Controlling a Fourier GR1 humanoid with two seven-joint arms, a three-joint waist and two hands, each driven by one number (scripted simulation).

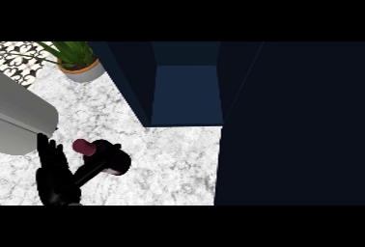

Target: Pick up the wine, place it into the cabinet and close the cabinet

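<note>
The wine [100,157] stands upright on the counter [171,159] near the front edge, just right of the left hand [55,173] and touching its thumb. The hand's fingers point straight up, spread wide, holding nothing. The bottle is dark with a maroon cap. The cabinet [185,91] stands open behind.

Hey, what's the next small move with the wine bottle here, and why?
Probably close the left hand around the wine bottle: its fingers look straight beside the bottle, which stands upright on the marble counter, and the cabinet already stands open.
</note>
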